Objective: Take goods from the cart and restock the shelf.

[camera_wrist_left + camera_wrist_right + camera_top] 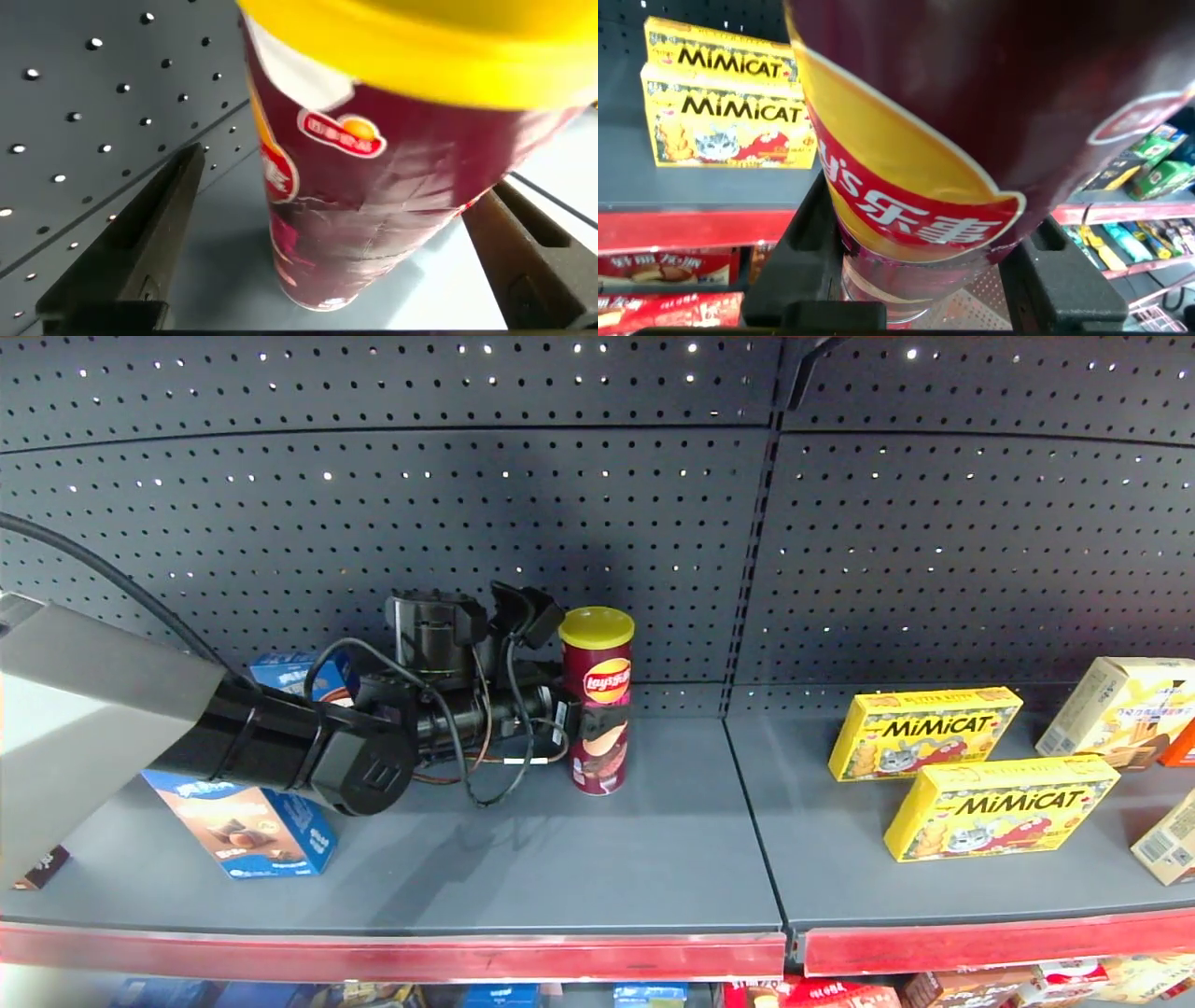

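A maroon chips can [597, 700] with a yellow lid stands upright on the grey shelf [579, 868], near the pegboard back wall. My left gripper [597, 721] reaches in from the left and straddles its middle. In the left wrist view the same can [374, 196] sits between the two fingers [140, 252], with a gap showing on either side, so the left gripper [341, 187] is open. My right gripper [924, 294] is shut on a second chips can [971, 121], held below the level of the shelf's red front edge [691, 229].
Two blue boxes [252, 826] [294, 674] stand at the shelf's left, under and behind my left arm. Two yellow boxes [924, 733] [999, 807] and beige boxes [1120, 709] fill the right section. Bare shelf lies in front of the standing can.
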Tool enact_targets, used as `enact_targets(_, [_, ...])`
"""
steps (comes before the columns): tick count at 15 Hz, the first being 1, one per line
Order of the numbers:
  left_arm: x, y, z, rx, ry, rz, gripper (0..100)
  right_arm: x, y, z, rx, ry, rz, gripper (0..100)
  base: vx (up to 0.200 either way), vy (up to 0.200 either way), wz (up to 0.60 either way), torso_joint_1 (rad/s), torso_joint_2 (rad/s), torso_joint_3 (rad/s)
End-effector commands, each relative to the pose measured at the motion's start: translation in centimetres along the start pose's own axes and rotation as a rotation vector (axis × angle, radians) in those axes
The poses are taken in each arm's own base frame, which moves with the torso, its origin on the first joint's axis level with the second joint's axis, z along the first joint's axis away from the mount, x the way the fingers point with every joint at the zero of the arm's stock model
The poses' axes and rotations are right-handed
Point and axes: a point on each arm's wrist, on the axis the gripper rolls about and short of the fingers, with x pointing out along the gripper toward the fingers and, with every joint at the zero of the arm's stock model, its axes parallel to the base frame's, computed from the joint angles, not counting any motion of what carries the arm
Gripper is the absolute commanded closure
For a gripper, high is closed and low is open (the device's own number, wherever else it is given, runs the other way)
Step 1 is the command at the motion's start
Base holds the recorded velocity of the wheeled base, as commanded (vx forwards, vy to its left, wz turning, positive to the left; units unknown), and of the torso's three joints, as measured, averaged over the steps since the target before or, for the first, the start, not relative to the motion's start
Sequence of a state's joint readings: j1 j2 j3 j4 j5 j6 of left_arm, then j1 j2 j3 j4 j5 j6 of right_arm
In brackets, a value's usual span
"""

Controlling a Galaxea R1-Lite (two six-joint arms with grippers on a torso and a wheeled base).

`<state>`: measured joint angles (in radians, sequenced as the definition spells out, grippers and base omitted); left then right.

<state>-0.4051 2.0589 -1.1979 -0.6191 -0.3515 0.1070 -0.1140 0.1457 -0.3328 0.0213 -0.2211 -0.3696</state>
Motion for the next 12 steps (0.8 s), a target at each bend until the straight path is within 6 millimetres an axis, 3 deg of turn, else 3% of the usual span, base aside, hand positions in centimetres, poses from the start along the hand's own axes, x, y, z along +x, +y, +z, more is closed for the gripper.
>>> enact_targets(1, [0.3, 0.09, -0.26, -0.001, 0.005, 0.0, 0, -0.13, -0.06, 0.06, 0.002, -0.009, -0.003, 100, 0.0, 0.0, 0.0, 0.0, 0.0, 0.0])
enact_targets(2, [0.49, 0.14, -0.45, -0.005, 0.009, 0.001, 0, -0.15, -0.06, 0.04, 0.002, -0.009, -0.003, 100, 0.0, 0.0, 0.0, 0.0, 0.0, 0.0])
enact_targets(3, [0.55, 0.18, -0.34, -0.003, 0.005, 0.001, 100, -0.15, -0.06, 0.06, 0.002, -0.01, -0.003, 100, 0.0, 0.0, 0.0, 0.0, 0.0, 0.0])
enact_targets(12, [0.38, -0.15, -0.28, -0.002, 0.009, -0.007, 100, -0.33, -0.16, 0.17, 0.001, -0.022, -0.006, 100, 0.0, 0.0, 0.0, 0.0, 0.0, 0.0])
